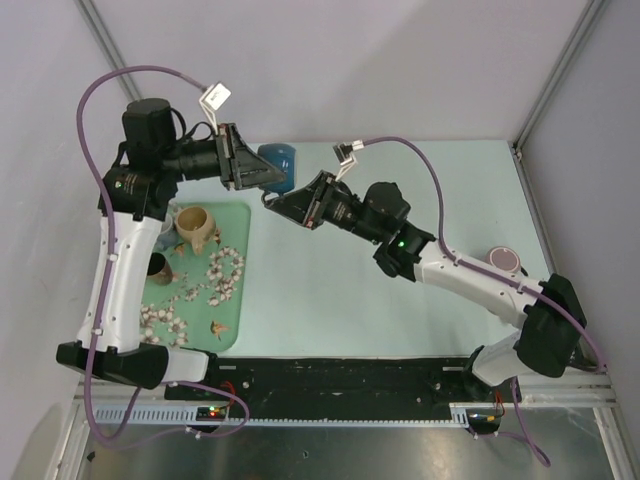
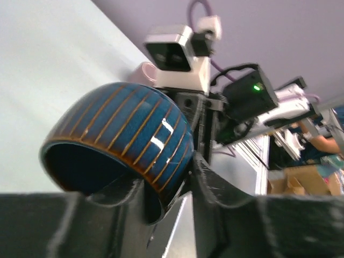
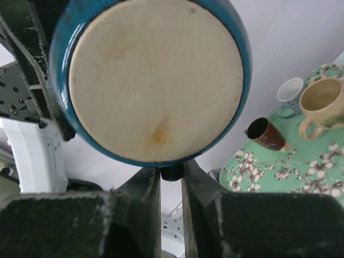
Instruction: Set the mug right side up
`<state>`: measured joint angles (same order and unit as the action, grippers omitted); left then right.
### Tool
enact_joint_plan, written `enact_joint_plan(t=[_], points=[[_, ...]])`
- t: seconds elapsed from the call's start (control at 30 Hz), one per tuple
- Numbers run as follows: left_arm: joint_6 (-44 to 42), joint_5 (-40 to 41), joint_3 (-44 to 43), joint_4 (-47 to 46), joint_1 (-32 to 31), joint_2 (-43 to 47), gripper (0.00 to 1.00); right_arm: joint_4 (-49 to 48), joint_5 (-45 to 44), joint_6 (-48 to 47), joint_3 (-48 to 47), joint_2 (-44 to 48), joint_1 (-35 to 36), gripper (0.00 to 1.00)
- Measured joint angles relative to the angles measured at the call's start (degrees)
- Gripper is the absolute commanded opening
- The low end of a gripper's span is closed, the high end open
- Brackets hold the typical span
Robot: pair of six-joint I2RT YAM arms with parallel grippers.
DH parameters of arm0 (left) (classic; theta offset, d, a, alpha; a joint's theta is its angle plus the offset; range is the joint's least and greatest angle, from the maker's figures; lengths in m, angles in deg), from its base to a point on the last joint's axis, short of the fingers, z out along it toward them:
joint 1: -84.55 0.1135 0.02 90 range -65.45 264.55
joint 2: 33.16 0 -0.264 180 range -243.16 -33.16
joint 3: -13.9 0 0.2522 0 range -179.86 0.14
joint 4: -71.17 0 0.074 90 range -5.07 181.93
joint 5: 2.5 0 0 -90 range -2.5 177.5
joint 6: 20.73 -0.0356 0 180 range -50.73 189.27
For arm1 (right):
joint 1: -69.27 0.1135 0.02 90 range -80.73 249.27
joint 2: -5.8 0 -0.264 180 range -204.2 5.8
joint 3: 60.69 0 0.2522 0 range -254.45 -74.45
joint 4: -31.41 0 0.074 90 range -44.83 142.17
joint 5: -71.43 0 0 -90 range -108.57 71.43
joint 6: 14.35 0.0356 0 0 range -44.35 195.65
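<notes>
The tan mug [image 1: 195, 225] stands mouth up on the green flowered tray [image 1: 238, 215], with no gripper near it; it also shows in the right wrist view [image 3: 322, 102]. Both grippers hold a dark blue mug with gold stripes [image 1: 276, 160] in the air behind the tray's right edge. It lies on its side, mouth toward the left arm [image 2: 118, 134], pale base toward the right wrist camera [image 3: 156, 75]. My left gripper [image 2: 177, 177] pinches its rim wall, one finger inside. My right gripper [image 3: 171, 172] is shut on a dark part under the base, apparently the handle.
On the tray stand a small brown cup [image 1: 157, 265] and a small grey-blue mug [image 3: 290, 88]. A round pink object [image 1: 505, 258] lies on the table at the right. Metal frame posts rise at the back corners.
</notes>
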<state>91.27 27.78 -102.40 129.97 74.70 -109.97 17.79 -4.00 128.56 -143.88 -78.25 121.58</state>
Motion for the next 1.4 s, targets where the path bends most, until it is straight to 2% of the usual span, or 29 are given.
enact_joint_plan(t=[0.07, 0.13, 0.23, 0.3, 0.33, 0.37, 0.43, 0.6, 0.7, 0.8, 1.0, 1.2, 1.27, 1.4], points=[[1.2, -1.2, 0.0, -0.5, -0.3, 0.0, 0.04, -0.6, 0.6, 0.7, -0.5, -0.7, -0.1, 0.00], [1.8, -4.2, 0.1, -1.6, -0.5, 0.2, 0.01, -1.7, 2.6, 2.6, -0.7, -1.1, -0.2, 0.01], [2.9, -5.7, 1.4, -3.9, -0.5, 1.3, 0.00, -2.4, 4.1, 3.3, -0.8, -1.1, -0.4, 0.49], [2.2, -3.7, 3.6, -5.1, -0.5, 2.5, 0.00, -0.8, 3.8, 2.9, -1.3, -1.1, -0.6, 0.82], [1.0, -0.1, 5.1, -4.5, -0.5, 3.2, 0.00, 1.2, 3.3, 1.8, -1.6, -1.1, -0.6, 0.91], [-0.4, 2.6, 6.4, -3.8, -0.2, 3.6, 0.00, 3.8, 2.2, 0.5, -1.8, -0.8, -0.6, 0.95], [-4.6, 10.6, 8.7, -1.7, 0.9, 3.7, 0.00, 9.3, -0.5, -2.4, -2.0, -0.2, -1.0, 0.98], [-19.5, 35.6, 19.0, 4.6, 1.8, 3.5, 0.00, 29.7, -11.5, -10.6, -2.1, 2.0, -1.7, 0.99], [-27.5, 46.5, 27.9, 7.3, 1.8, 3.2, 0.00, 38.8, -17.1, -14.0, -2.1, 3.2, -1.8, 0.99], [-33.6, 53.5, 36.3, 9.6, 1.9, 1.8, 0.00, 45.2, -21.4, -16.5, -2.1, 4.4, -2.2, 0.99], [-39.8, 59.5, 44.1, 9.1, 2.7, -3.6, 0.00, 51.3, -27.1, -18.3, -1.1, 6.6, -4.7, 0.99], [-42.2, 61.5, 45.4, 0.5, 4.4, -9.8, 0.00, 56.7, -30.8, -18.2, 3.5, 12.3, -10.3, 0.99], [-43.1, 61.7, 46.5, -1.9, 4.7, -11.3, 0.01, 59.1, -31.2, -18.2, 5.5, 15.2, -14.0, 1.00], [-44.2, 59.2, 47.8, -4.1, 5.9, -13.4, 0.10, 63.0, -31.0, -18.3, 10.0, 22.7, -25.7, 0.99]])
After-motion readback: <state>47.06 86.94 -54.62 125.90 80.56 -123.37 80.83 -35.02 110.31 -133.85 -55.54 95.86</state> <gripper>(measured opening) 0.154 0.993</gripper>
